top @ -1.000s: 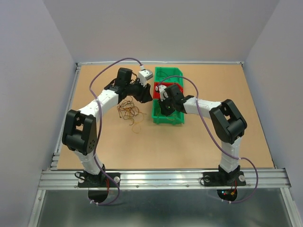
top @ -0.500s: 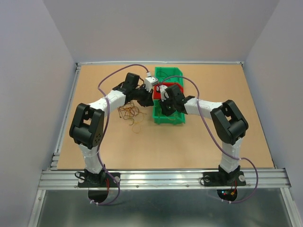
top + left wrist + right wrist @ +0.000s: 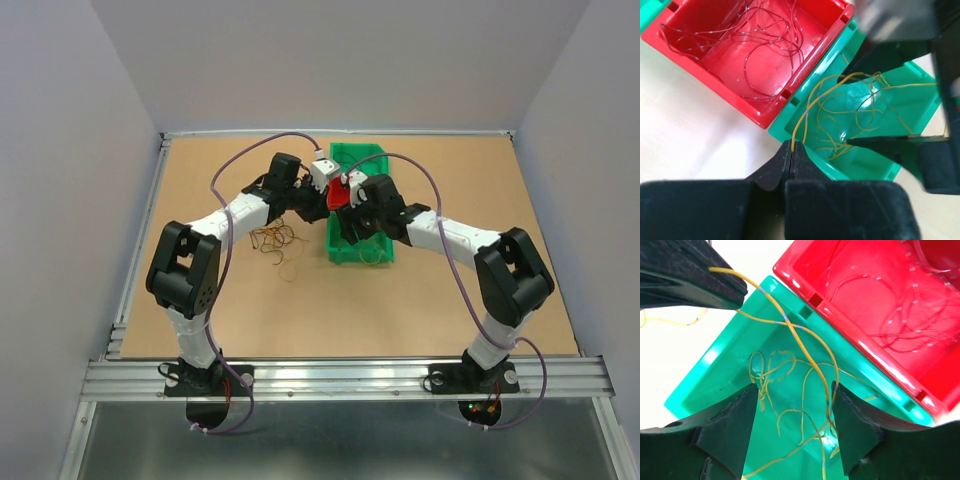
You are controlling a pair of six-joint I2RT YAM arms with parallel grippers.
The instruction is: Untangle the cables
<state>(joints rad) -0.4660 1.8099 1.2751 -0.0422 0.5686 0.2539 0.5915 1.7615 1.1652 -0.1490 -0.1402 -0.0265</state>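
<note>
My left gripper (image 3: 791,145) is shut on a yellow-orange cable (image 3: 805,112) that loops from its tips into the green bin (image 3: 875,160), where several more yellow cables lie. My right gripper (image 3: 794,392) is open above the same bin (image 3: 720,380), its fingers (image 3: 735,410) astride the yellow strands (image 3: 790,375); the left gripper's tips (image 3: 727,287) show at its upper left. Thin red cables (image 3: 760,45) lie in the red bin (image 3: 765,112). From above, both grippers meet over the bins (image 3: 338,195), and a loose tangle (image 3: 275,240) of dark and yellow cables lies on the table.
The red bin (image 3: 340,190) sits between two green bins (image 3: 358,250) at table centre. The brown table (image 3: 420,300) is edged by a metal frame. Purple arm cables (image 3: 250,150) arch above both arms.
My left gripper has moved slightly down by the bins and closed on the yellow cable. My right gripper has shifted slightly back and up over the green bin.
</note>
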